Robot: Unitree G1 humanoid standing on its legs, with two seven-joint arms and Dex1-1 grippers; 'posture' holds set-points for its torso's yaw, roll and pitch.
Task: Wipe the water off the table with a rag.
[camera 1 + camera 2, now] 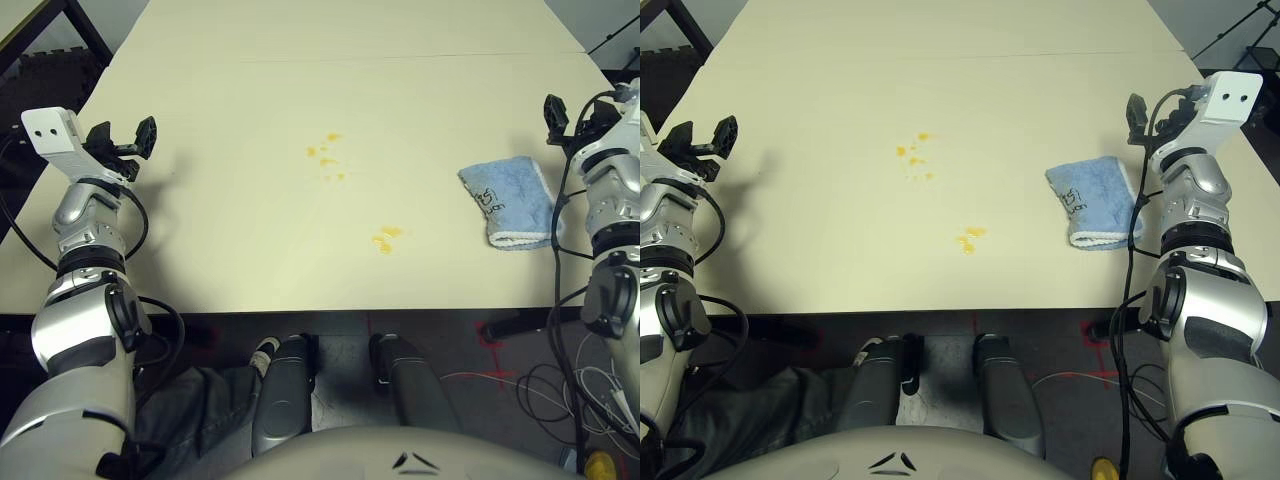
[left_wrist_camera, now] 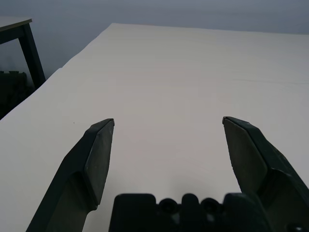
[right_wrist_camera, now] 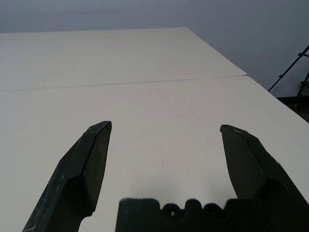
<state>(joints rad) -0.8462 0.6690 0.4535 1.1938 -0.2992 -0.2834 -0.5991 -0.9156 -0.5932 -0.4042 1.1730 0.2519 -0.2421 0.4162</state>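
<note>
The light-blue rag (image 1: pixel 507 203) lies folded on the right side of the cream table (image 1: pixel 220 240), white edge toward me, dark scribbles on top. The water shows as two small yellow-orange droplet clusters: one near the table's middle (image 1: pixel 327 157), one closer to the front edge (image 1: pixel 386 238). My right gripper (image 1: pixel 1155 108) hovers open just beyond and right of the rag, apart from it. My left gripper (image 1: pixel 123 135) hangs open over the left part of the table, far from the droplets. Both wrist views show spread fingers (image 2: pixel 96 159) (image 3: pixel 87 164) with bare table between them.
A thin seam (image 1: pixel 400 57) crosses the table's far half. A dark table frame (image 1: pixel 50 40) stands beyond the back-left corner, a tripod leg (image 3: pixel 289 72) off the right edge. Cables (image 1: pixel 590 390) lie on the floor at right. The table's front edge (image 1: pixel 300 312) is close to me.
</note>
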